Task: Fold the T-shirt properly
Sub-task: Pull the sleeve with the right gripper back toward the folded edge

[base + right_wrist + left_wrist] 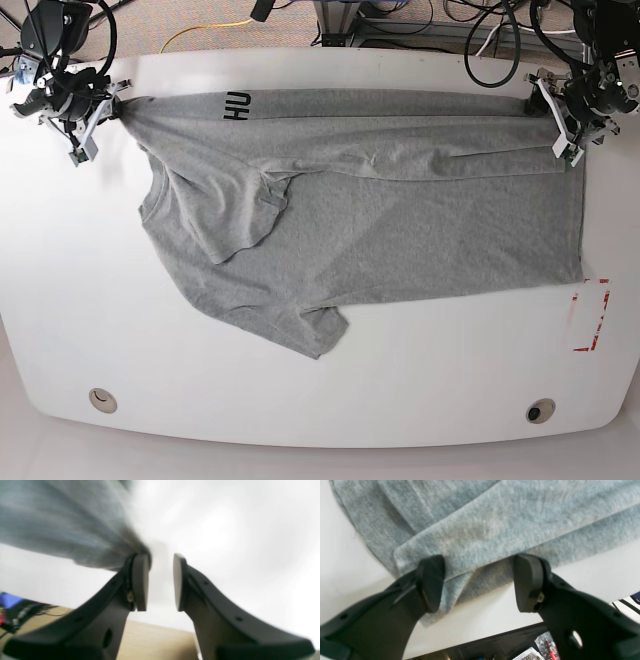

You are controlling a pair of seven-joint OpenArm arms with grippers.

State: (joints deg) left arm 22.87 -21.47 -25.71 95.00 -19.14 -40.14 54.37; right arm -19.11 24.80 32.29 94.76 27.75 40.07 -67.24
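Observation:
The grey T-shirt (380,230) lies spread across the white table (330,390), its far hem folded over into a band with black lettering (238,105). One sleeve (250,215) is folded in and another corner (315,335) points toward the near edge. My left gripper (480,582) stands open and wide over a folded corner of the shirt (475,530), at the far right of the base view (562,125). My right gripper (161,580) sits at the far left corner (90,110), jaws narrowly apart with bare table between them. Bunched cloth (75,530) touches one fingertip (141,557).
Red tape marks (590,315) sit near the table's right edge. Two round holes (100,398) (540,410) lie along the near edge. Cables (500,40) and clutter crowd the space beyond the far edge. The table edge (495,635) runs just below my left gripper.

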